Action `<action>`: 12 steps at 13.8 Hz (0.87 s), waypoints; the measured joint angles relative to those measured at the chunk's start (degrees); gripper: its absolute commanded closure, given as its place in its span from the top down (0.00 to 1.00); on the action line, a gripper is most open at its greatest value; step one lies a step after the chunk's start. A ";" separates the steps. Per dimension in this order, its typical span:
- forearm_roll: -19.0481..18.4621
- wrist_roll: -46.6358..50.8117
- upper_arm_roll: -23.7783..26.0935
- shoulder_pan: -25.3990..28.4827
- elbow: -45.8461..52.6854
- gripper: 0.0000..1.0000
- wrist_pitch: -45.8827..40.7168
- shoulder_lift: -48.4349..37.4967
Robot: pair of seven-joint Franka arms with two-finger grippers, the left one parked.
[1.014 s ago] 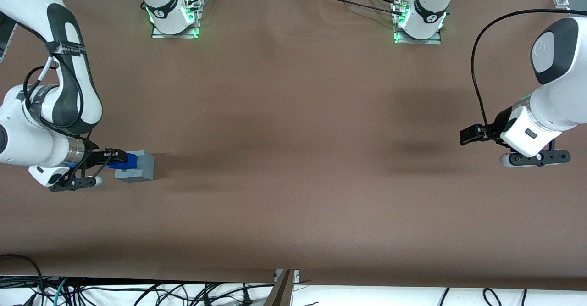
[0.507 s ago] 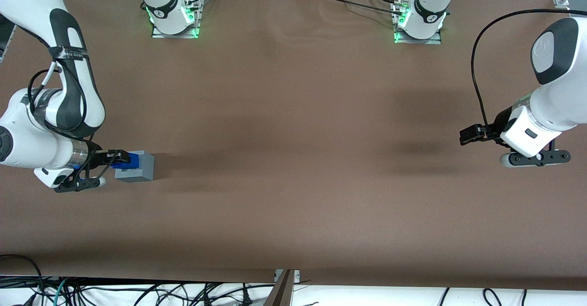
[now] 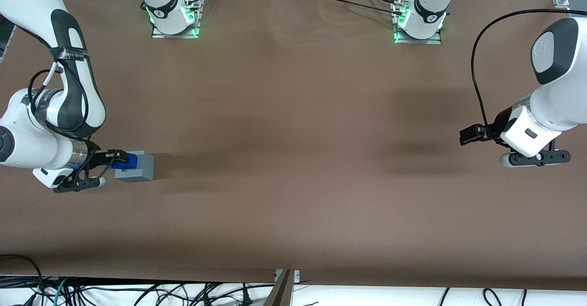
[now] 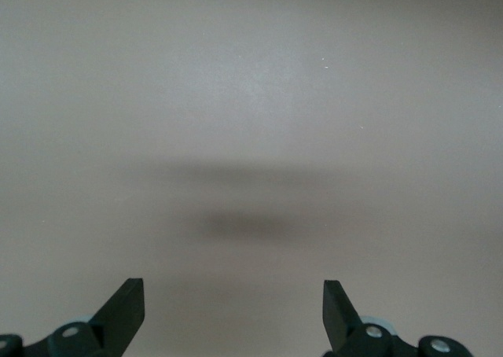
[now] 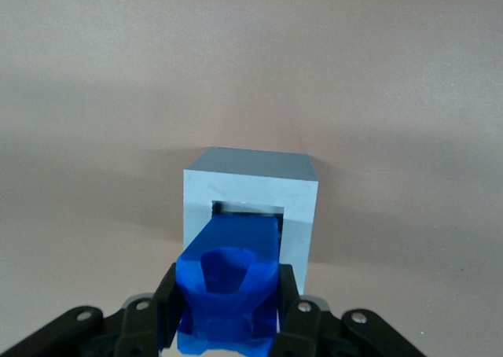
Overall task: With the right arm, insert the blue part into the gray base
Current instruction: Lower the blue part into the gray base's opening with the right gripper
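The right arm's black two-finger hand (image 3: 120, 158) is hovering low over the brown counter (image 3: 293, 168), at the working arm's end, pinching the small bright-blue lumpy plastic part (image 5: 230, 282) between its fingers (image 5: 167, 306). The part's leading end is sitting in the square recess on the top face of the light-gray plastic cube-like base (image 5: 250, 209), which is resting on the counter directly under the hand.
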 measured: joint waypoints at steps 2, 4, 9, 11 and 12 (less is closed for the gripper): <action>-0.56 0.00 0.00 -0.02 0.00 0.22 0.27 0.44; -0.62 0.00 0.04 0.00 0.06 0.22 0.49 0.55; -0.62 0.03 0.07 0.00 0.06 0.28 1.23 0.72; -0.62 0.26 0.05 -0.02 0.06 0.28 2.54 1.23; -0.62 0.57 0.05 -0.03 0.11 0.28 2.86 1.32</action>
